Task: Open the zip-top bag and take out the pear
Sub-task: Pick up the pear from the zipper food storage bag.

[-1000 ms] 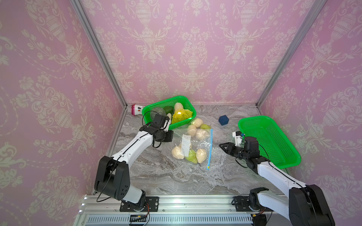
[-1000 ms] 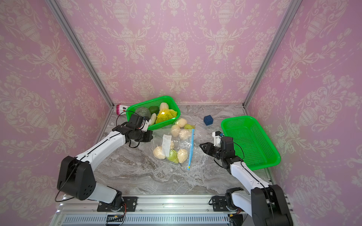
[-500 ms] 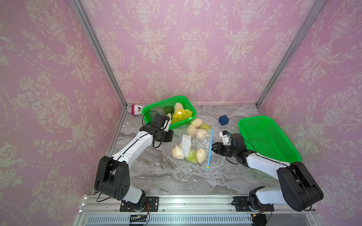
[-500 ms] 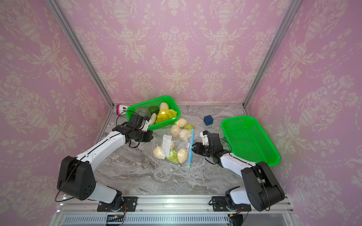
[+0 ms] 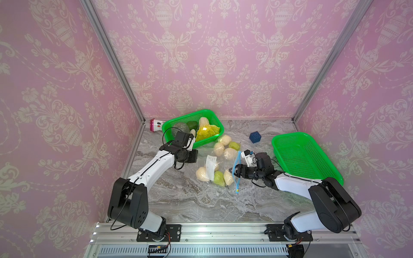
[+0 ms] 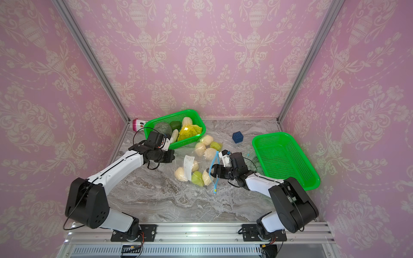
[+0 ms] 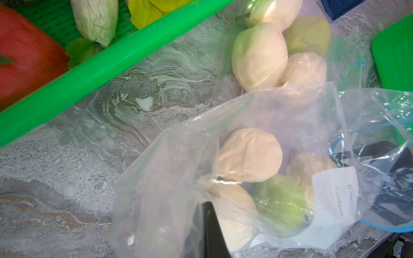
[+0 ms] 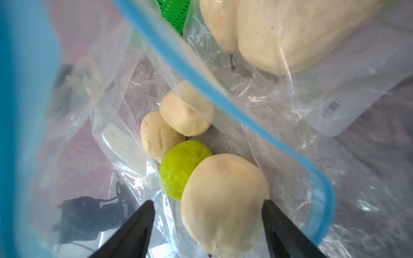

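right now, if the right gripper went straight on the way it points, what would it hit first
Most likely the pale pear just inside the zip-top bag's open mouth: in the right wrist view it sits between the right gripper's spread fingers. A green pear lies right behind it.

Pink damask-patterned walls (image 5: 223,55) enclose a grey marbled table (image 5: 190,201); aluminium corner posts (image 5: 112,60) rise in even light.

Marble table (image 5: 190,201), zip-top bag (image 5: 224,164) (pears (image 5: 202,174) inside), baskets (image 5: 221,128) (image 5: 290,134), cube (image 5: 255,137)
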`<state>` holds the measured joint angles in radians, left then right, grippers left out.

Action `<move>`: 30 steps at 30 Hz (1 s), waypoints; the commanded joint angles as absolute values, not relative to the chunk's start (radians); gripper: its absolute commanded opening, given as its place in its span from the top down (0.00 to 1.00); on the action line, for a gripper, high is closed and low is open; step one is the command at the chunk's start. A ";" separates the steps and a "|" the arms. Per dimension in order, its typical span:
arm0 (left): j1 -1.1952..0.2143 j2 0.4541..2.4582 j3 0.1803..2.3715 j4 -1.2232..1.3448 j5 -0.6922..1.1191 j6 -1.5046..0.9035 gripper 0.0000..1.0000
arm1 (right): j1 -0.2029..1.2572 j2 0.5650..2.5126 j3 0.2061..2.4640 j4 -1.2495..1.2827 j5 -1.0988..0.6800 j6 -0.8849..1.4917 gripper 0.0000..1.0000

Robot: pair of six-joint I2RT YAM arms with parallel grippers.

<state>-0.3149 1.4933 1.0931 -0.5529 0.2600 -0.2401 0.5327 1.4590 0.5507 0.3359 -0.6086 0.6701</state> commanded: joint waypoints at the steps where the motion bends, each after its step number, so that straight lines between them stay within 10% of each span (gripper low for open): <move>1: -0.306 1.486 1.073 -0.545 0.291 -0.221 1.00 | 0.548 1.486 0.565 0.373 -0.603 0.698 0.15; 11: -0.306 1.472 1.054 -0.543 0.290 -0.222 1.00 | 0.602 1.536 0.586 0.359 -0.466 0.773 0.00; 30: -0.301 1.480 1.072 -0.579 0.216 -0.220 1.00 | 0.586 1.483 0.633 0.185 -0.360 0.729 0.47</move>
